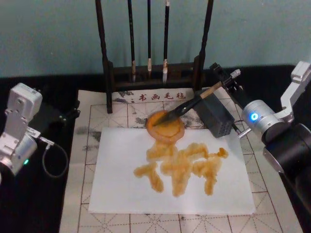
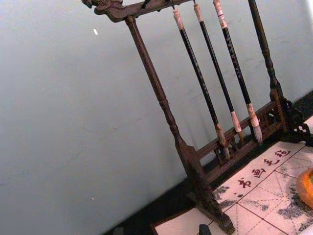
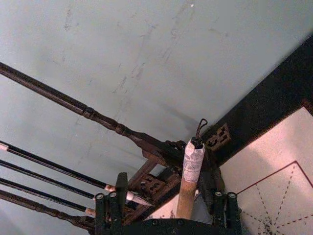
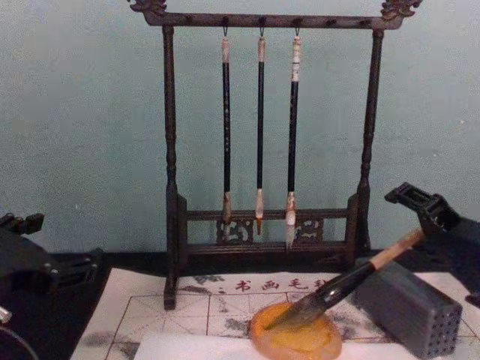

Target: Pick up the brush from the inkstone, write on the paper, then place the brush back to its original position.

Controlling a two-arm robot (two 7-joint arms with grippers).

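Left gripper: we see the left gripper (image 1: 68, 115) at the far left, beside the mat, and its fingers stand wide open. Hidden or unclear: in the right wrist view the brush (image 3: 188, 183) is cut off below its white end cap, so its bristles stay out of sight there.
Right gripper: we find the right gripper (image 1: 224, 83) at the far right, above the grey block (image 1: 216, 116). In the right wrist view its fingers (image 3: 110, 210) stand on either side of the tan handle with space between, so we read it as parted and not clamping the handle.
Brush: it lies tilted, handle up toward the right gripper and resting over the grey block, its dark bristles down in the inkstone (image 1: 165, 125).
Inkstone: the orange dish sits at the far edge of the paper (image 1: 121, 179), just left of the grey block.
Paper: the white sheet lies on the grid mat (image 1: 90, 114) and carries several amber strokes (image 1: 182, 165) in its middle.
Rack: behind, a dark wooden stand (image 4: 262, 135) holds three thin brushes (image 4: 260, 127) hanging upright.
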